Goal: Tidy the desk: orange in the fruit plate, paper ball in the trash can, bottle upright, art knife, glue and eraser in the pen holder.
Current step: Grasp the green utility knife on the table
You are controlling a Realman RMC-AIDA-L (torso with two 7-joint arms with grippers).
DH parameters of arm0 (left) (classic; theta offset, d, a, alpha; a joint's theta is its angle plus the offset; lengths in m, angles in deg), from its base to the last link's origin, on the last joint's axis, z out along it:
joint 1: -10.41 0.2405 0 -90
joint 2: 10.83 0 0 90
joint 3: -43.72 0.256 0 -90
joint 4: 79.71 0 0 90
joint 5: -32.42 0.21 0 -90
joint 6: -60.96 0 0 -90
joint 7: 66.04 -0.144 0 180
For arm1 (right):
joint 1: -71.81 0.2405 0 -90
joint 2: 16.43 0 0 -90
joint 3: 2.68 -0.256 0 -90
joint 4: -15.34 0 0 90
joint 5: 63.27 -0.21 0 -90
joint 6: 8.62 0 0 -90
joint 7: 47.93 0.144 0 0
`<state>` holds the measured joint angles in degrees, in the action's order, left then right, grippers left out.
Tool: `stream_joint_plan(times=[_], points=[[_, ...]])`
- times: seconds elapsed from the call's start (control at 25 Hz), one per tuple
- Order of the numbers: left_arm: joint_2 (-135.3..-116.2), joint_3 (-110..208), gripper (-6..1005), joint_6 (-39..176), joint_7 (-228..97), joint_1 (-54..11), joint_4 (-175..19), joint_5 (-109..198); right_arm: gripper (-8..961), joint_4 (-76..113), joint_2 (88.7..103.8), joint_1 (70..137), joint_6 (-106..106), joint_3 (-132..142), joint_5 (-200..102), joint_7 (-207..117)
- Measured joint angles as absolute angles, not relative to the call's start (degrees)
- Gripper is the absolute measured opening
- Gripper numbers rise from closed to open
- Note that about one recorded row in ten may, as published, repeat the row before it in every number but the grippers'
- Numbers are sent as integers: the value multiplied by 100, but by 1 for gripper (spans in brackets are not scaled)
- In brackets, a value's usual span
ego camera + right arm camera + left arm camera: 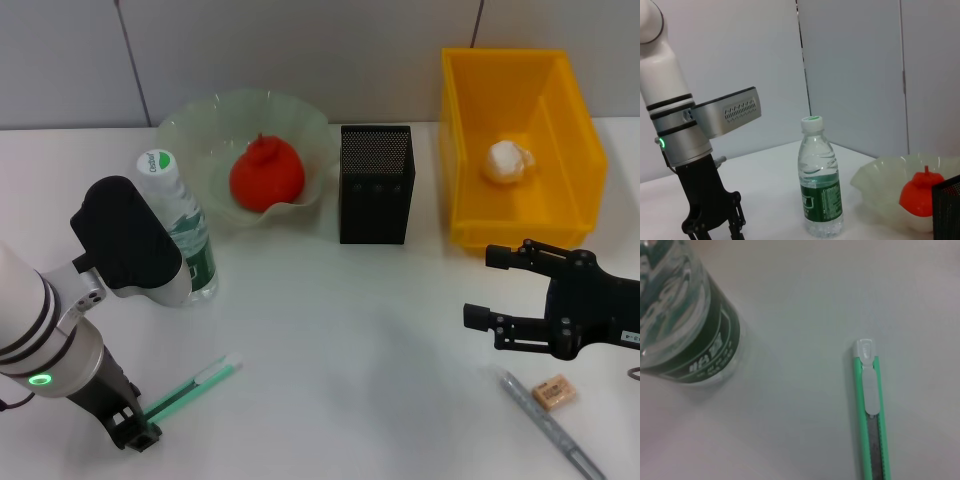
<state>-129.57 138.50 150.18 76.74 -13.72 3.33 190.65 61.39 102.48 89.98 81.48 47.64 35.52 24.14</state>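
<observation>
A: Item one, the slim mint-green stick-shaped art knife [192,391] — where is it lying?

B: Flat on the white desk [350,330], its near end sitting at the left gripper [138,432]. That gripper's fingers are pointing down by the knife's end; whether they are closing on it, I cannot tell.

A: Risks?

B: The clear plastic bottle with the green label [185,226] is standing upright close beside the left arm. A careless lift is likely to be knocking it over. The thin knife may also be slipping or pivoting if pinched at its tip.

A: Item two, the right gripper [500,293]?

B: Hovering wide open, holding nothing, near the tiny tan-orange eraser block [553,392].

A: Destination?

B: The black mesh pen holder [376,184], well apart from the knife.
</observation>
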Motion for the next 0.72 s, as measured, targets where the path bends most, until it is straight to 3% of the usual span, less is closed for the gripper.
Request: stream_joint_plan(times=[0.72], points=[[-12957,13880,472,15071,7735,-1444,263,19075,837,6119,10249,9001,8067,4769,3552,2414]])
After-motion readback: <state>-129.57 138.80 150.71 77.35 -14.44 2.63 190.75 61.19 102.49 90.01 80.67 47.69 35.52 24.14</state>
